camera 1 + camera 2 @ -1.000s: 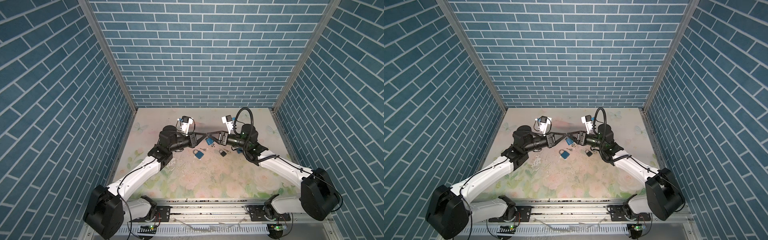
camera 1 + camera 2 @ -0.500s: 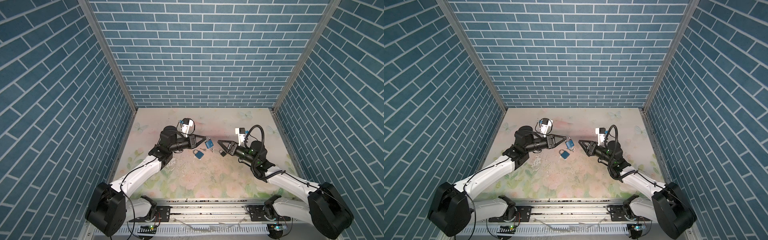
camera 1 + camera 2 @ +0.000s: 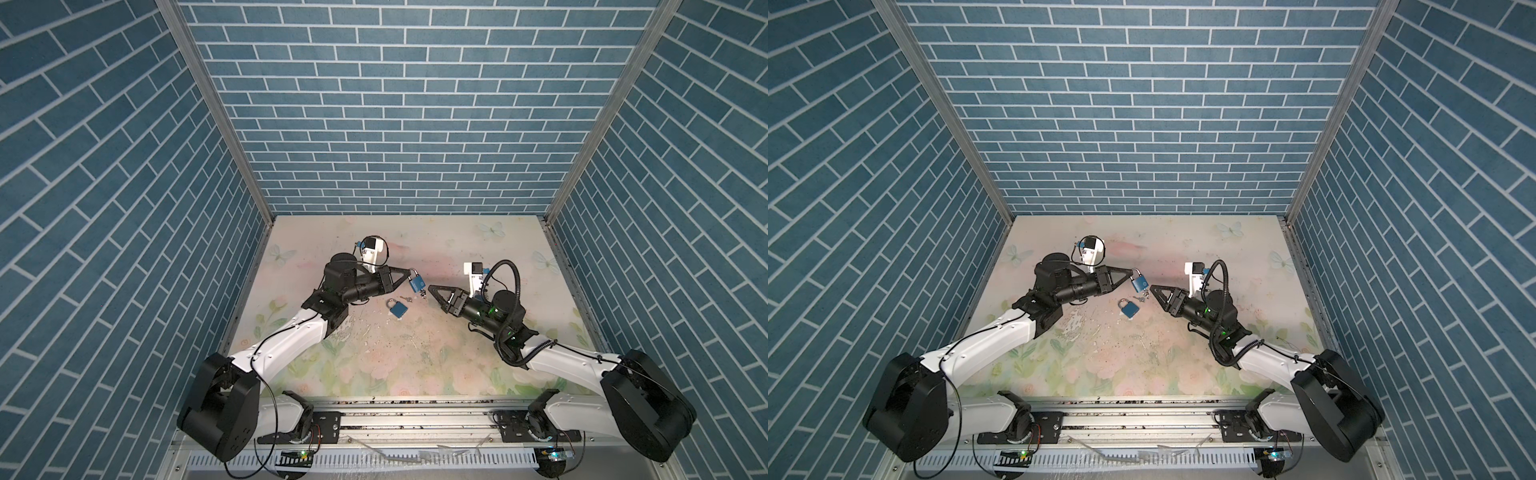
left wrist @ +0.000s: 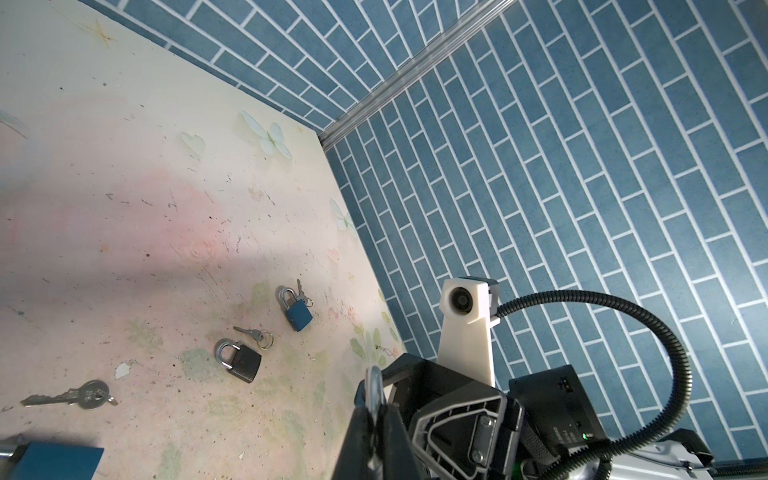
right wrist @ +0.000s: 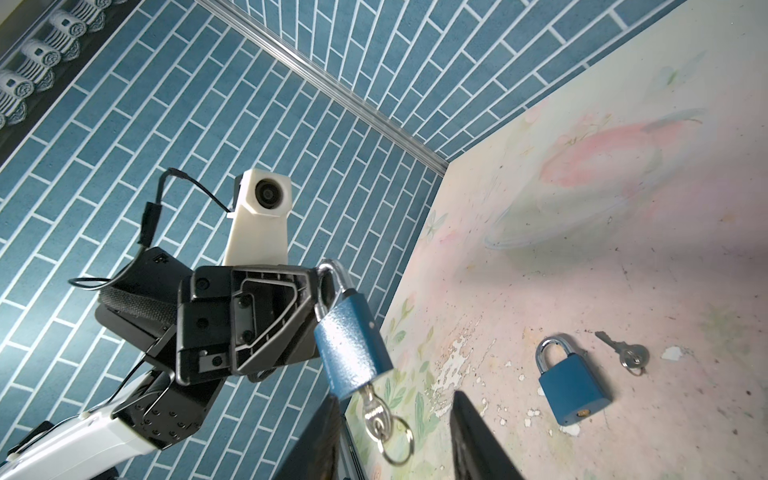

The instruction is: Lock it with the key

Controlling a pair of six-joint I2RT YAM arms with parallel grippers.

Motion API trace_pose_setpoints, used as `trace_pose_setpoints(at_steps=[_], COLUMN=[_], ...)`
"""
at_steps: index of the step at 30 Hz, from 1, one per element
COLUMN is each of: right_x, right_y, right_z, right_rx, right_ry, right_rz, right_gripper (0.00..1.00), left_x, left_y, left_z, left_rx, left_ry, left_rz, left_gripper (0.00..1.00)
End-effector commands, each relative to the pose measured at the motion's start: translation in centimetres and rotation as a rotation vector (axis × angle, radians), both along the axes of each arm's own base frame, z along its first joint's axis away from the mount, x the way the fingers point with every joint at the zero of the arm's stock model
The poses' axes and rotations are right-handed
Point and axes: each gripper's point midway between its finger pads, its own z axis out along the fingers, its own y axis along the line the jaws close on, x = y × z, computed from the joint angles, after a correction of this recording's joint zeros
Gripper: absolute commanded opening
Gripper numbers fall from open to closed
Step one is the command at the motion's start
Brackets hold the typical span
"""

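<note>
Padlock (image 5: 353, 345) hangs in the air from my left gripper (image 5: 322, 291), whose jaws are pinched tight on the shackle (image 5: 338, 268). The blue body tilts down toward my other arm. The key (image 5: 374, 405) sits in the slot at the lower end, its ring (image 5: 412, 437) dangling free. My right gripper (image 3: 433, 289) stands half open and empty, its tips just beside that key but not touching it.

What worries me is the hold. I grip only thin round steel, so a sideways push from my right fingers could swing the body or twist it round in the jaws. If I close on the loose ring and not on the key's flat head, the turn will slip, and a pull might draw the key out and drop it. From here I cannot tell for sure whether the shackle is seated in the body.

Below, the table (image 3: 415, 365) is a pale flowered sheet, scuffed and flaking in the middle. A second blue padlock (image 5: 573, 386) lies flat on it with a spare key (image 5: 623, 353) near it. Blue brick-patterned walls (image 3: 395, 104) close in three sides.
</note>
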Motion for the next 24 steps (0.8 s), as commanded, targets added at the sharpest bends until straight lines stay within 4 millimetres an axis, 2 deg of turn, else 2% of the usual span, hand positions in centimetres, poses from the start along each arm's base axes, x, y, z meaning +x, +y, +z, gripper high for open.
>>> trace_pose_setpoints(at_steps=[1, 10, 20, 24], right_x=[0.2, 0.1, 0.5, 0.6], right_y=[0.2, 1.1, 2.2, 2.6], right_z=[1.7, 1.6, 1.5, 2.0], right_rx=[0.073, 0.091, 0.100, 0.126], right_ry=[-0.036, -0.037, -0.041, -0.052], right_rz=[-0.011, 0.012, 0.033, 0.048], right_gripper=[0.44, 0.42, 0.40, 0.38], left_x=[0.3, 1.1, 1.3, 1.3], left_y=[0.5, 0.8, 0.7, 0.7], left_z=[2.2, 2.0, 2.8, 2.6], left_rx=[-0.041, -0.072, -0.101, -0.098], left_ry=[-0.065, -0.051, -0.056, -0.052], left_rz=[0.030, 0.068, 0.067, 0.067], left_gripper=[0.00, 0.00, 0.00, 0.00])
